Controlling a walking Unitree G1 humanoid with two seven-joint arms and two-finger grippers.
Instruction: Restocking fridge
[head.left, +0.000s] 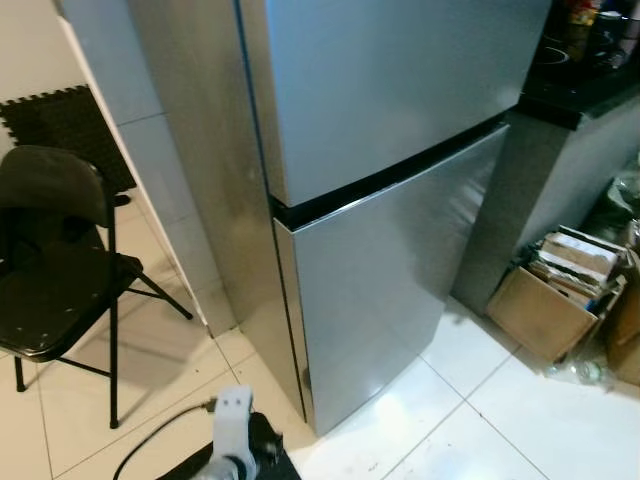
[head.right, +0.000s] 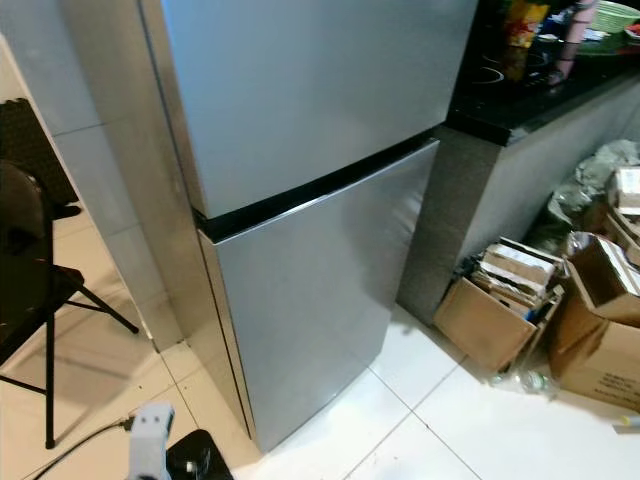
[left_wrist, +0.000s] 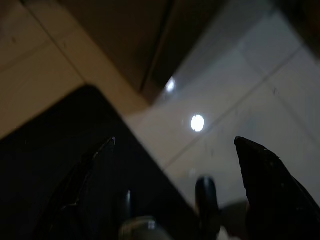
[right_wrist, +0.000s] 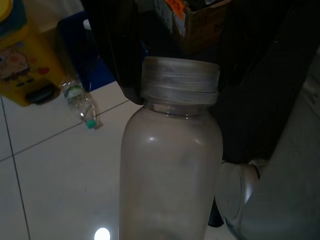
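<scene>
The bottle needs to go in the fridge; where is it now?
In the right wrist view, the bottle sits in the right gripper, held by its cap above the tiled floor.

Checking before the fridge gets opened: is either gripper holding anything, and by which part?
The right gripper holds a cloudy plastic bottle at its capped neck. The left gripper is open, holding nothing.

chair (head.left: 60, 260) left of fridge (head.left: 370, 180) | counter (head.left: 585, 90) right | boxes (head.right: 560, 300) below counter

Home kitchen. A two-door steel fridge (head.left: 370, 200) stands on white floor tiles (head.left: 520, 420); beside it, a dark countertop (head.right: 530, 100) carries groceries; cardboard boxes (head.right: 500, 300) near its base; a folding chair (head.left: 60, 270) opposite.
</scene>
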